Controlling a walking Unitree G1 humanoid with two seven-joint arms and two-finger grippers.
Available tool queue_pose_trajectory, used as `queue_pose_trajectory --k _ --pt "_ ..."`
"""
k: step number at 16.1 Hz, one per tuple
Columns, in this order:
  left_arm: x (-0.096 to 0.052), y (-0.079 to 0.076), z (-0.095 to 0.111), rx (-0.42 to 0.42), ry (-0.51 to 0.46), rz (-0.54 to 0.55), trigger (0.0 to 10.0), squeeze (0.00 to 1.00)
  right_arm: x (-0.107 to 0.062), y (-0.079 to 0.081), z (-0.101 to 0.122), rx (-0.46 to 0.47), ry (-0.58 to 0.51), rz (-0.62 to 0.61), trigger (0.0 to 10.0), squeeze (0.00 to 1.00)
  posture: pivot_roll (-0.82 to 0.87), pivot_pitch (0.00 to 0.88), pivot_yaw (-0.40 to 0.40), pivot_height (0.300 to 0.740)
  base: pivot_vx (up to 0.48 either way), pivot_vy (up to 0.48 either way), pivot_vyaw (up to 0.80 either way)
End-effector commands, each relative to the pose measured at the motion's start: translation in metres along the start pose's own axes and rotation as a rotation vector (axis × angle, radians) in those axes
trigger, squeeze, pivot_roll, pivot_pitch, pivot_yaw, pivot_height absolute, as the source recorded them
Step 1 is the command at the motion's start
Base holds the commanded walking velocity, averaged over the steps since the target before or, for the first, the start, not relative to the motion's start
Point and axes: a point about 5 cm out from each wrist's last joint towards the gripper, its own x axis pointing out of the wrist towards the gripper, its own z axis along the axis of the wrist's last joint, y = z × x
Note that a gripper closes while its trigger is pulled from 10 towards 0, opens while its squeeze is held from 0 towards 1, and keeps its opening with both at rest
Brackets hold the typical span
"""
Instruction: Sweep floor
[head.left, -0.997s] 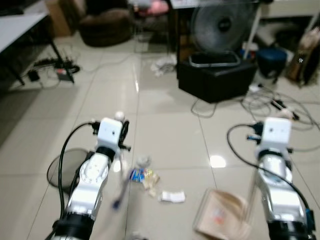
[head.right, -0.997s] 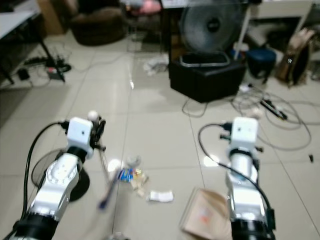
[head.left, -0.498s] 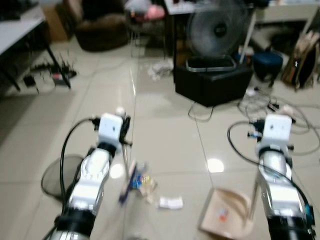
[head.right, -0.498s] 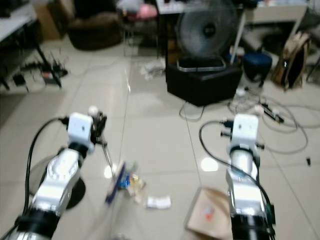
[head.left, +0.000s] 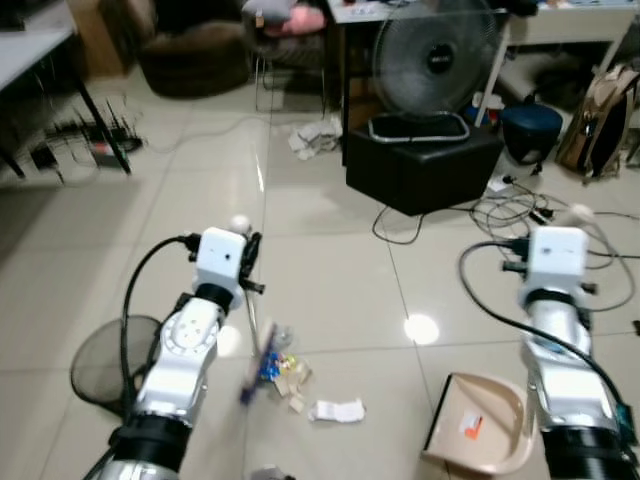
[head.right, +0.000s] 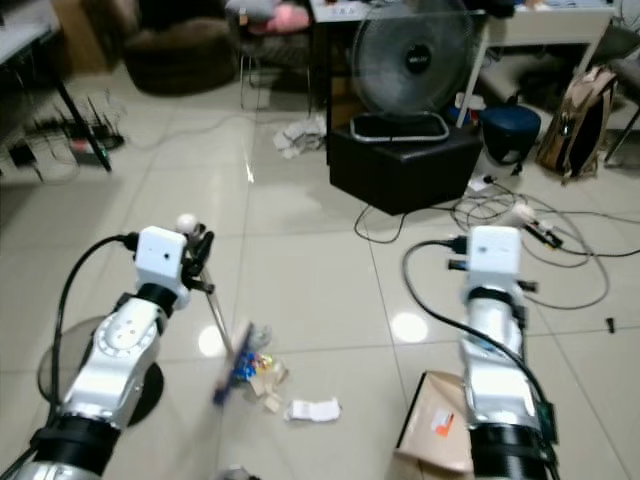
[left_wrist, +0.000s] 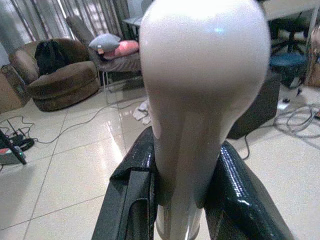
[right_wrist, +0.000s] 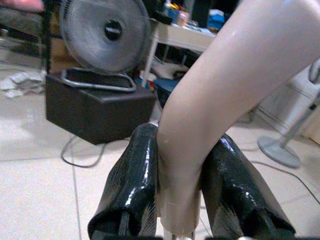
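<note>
We see our left arm (head.left: 180, 370) reaching up from the lower left of the frame, its silver forearm angled toward the centre, with a black cable looping off the wrist. Our left gripper (left_wrist: 182, 195) has its two black fingers (left_wrist: 132, 195) clamped on a pale handle. Our right arm (head.left: 565, 370) rises from the lower right, nearly straight. Our right gripper (right_wrist: 180, 200) pinches a beige handle between its fingers (right_wrist: 132, 190).

No text, label, brand or number can be read anywhere.
</note>
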Motion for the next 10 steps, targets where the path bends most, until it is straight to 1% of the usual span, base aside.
queue_pose_trajectory --k 1,3,5,7,8,10 --pt "0.004 0.002 0.01 0.021 -0.042 0.009 10.0 0.0 0.002 -0.004 0.005 0.009 -0.032 -0.008 10.0 0.0 -0.04 0.052 0.057 0.74 0.3 0.0 0.0" --pt "0.003 0.0 0.009 0.0 -0.033 0.021 10.0 0.0 0.003 -0.003 0.009 -0.018 -0.076 0.04 10.0 0.0 -0.03 0.067 0.056 0.74 0.298 0.0 0.0" --pt "0.002 -0.002 0.009 0.002 -0.033 0.012 10.0 0.0 0.004 -0.002 0.007 -0.017 -0.072 0.043 10.0 0.0 -0.03 0.07 0.057 0.74 0.3 0.0 0.0" --pt "0.0 0.001 0.009 -0.041 -0.04 0.035 10.0 0.0 0.005 -0.001 0.006 -0.014 -0.072 0.051 10.0 0.0 -0.02 0.075 0.063 0.74 0.296 0.0 0.0" --pt "-0.002 0.005 0.011 -0.064 -0.057 0.054 10.0 0.0 0.007 0.001 0.005 -0.011 -0.085 0.069 10.0 0.0 -0.02 0.074 0.066 0.74 0.0 0.0 0.0" --pt "-0.008 0.008 0.004 -0.022 -0.028 0.04 10.0 0.0 0.009 0.003 -0.001 -0.009 -0.107 0.082 10.0 0.0 0.0 0.059 0.062 0.74 0.0 0.0 0.0"
